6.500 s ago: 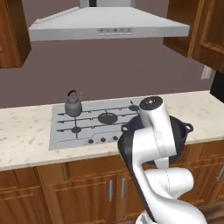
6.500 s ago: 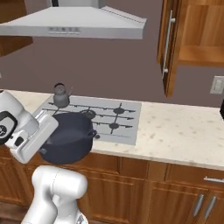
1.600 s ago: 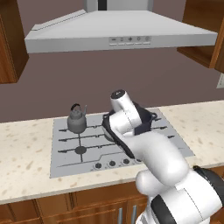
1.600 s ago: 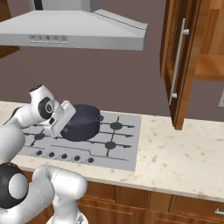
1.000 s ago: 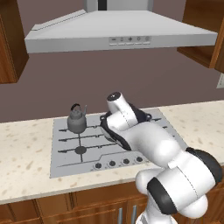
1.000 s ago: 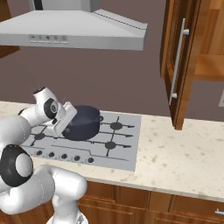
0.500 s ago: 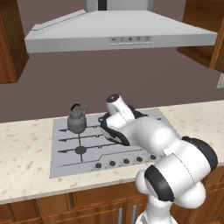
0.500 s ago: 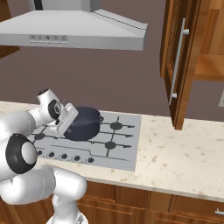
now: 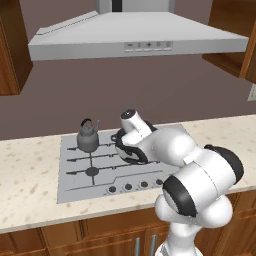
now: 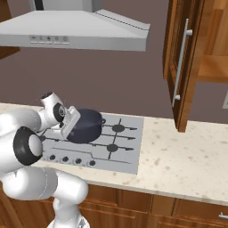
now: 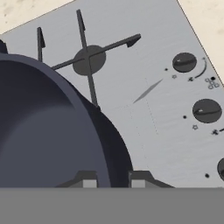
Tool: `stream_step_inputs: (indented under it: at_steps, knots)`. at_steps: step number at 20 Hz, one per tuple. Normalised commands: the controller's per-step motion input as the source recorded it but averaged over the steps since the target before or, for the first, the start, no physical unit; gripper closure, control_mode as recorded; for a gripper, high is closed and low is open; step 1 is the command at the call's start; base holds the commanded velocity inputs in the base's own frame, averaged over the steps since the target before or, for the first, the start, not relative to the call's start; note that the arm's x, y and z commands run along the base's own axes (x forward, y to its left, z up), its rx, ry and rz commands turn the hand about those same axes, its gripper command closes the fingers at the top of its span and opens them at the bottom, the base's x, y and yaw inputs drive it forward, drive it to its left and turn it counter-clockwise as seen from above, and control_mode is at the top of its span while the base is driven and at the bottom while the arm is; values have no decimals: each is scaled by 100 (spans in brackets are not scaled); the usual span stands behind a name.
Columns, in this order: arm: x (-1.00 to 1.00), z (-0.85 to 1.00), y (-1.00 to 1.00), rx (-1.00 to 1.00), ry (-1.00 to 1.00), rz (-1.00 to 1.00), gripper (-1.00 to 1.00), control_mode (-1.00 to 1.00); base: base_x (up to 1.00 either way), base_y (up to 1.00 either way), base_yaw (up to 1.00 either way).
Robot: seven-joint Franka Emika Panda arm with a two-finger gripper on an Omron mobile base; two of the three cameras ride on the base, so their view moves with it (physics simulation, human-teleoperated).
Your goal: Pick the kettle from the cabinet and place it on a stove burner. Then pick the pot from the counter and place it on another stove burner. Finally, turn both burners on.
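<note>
- Your gripper (image 11: 113, 178) pinches the rim of the pot (image 10: 86, 125), one finger inside, one outside — lower it level until it sits flat on its burner, then let go.
- The pot is over the cooktop (image 10: 125, 151), at the centre burner beside the kettle (image 9: 88, 138).
- Count: one pot, one kettle; the knobs (image 11: 184, 62) — five along the front edge.

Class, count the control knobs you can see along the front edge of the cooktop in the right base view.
4, in a row along the front edge of the cooktop: knobs at and. The arm may hide another further left.
</note>
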Motion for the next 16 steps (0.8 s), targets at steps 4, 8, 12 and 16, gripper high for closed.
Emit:
stream_step_inputs:
  at_steps: [4, 8, 12, 16]
  knots:
    - [19, -8, 5, 0, 0, 0, 100, -100, 0, 0, 0]
    - [12, -9, 4, 0, 0, 1, 100, -100, 0, 0, 0]
    - [0, -1, 3, 1, 0, 3, 100, -100, 0, 0, 0]
    - [0, -1, 2, 0, 0, 3, 100, -100, 0, 0, 0]
